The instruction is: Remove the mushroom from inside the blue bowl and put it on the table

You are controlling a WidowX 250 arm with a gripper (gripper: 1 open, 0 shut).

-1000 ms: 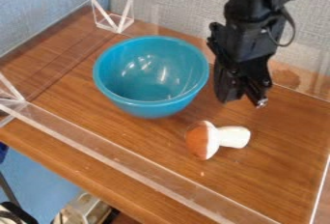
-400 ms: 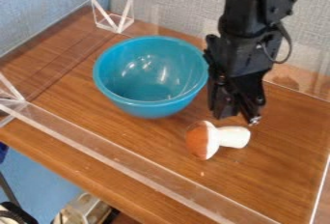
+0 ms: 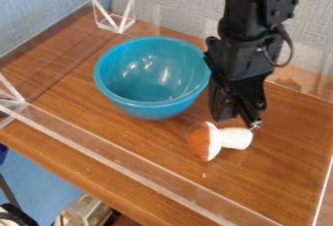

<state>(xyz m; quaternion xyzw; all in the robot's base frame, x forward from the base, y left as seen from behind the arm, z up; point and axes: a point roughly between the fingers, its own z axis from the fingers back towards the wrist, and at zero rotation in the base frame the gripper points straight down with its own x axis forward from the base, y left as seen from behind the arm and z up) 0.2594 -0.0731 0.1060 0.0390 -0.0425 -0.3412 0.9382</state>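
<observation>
State of the task with the mushroom (image 3: 216,140) out of the bowl. The mushroom lies on its side on the bare wood of the table (image 3: 279,186), between the blue bowl (image 3: 152,75) and the near right corner, just beside the bowl's right flank but apart from it. Its long axis, running from cap to stem, lies roughly parallel to the near edge: the orange-brown cap points toward the left and slightly toward the near wall, and the short cream stem points to the right. The bowl stands upright toward the left half of the tabletop, and its visible interior holds nothing.

The gripper (image 3: 242,116) hangs straight down just above and behind the stem end of the mushroom, its tips apart with nothing between them. Whether a tip grazes the stem cannot be told from this view; the mushroom appears to rest on the wood by its own weight.

Judged from this arrangement, the object is out of the bowl and lies on the table. The arm is coming down toward the mushroom, which, being rounded and lying on its side, could roll if nudged.
</observation>
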